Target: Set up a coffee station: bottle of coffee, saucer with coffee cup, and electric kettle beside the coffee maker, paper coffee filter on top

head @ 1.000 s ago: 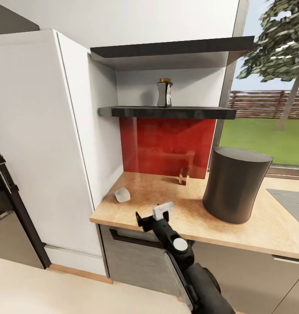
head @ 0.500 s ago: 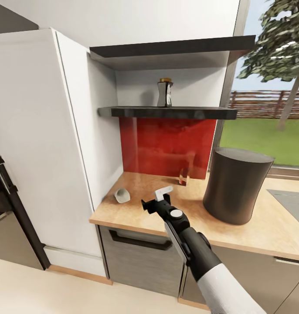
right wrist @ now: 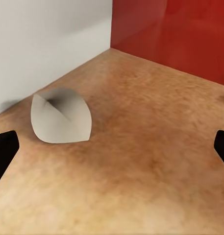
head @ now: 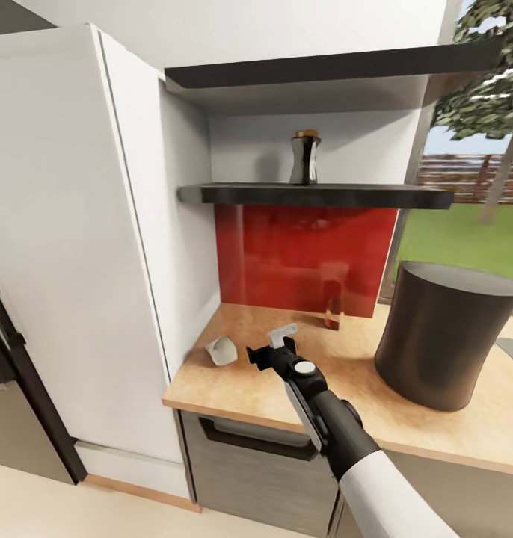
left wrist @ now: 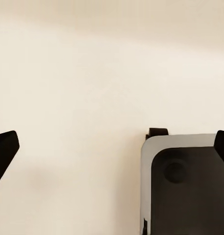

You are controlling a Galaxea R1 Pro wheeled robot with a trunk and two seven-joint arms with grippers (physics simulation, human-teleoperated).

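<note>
The right arm point(head: 339, 430) has a white upper shell, then a glossy black forearm with a flat grey side panel. A round white cap sits at the wrist. The right hand point(head: 275, 345) is black with one pale grey finger point(head: 283, 331).

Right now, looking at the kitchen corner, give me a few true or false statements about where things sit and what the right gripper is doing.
1. The small dark jar with a gold-brown lid stands on the thin dark wall shelf. True.
2. The whitish paper cone filter lies on top of the tall dark-grey coffee maker. False: it lies on the light wood countertop, near the white cabinet side.
3. The right gripper is open and holds nothing. True.
4. The right gripper grips the jar. False: it hangs over the countertop, beside the filter.
</note>
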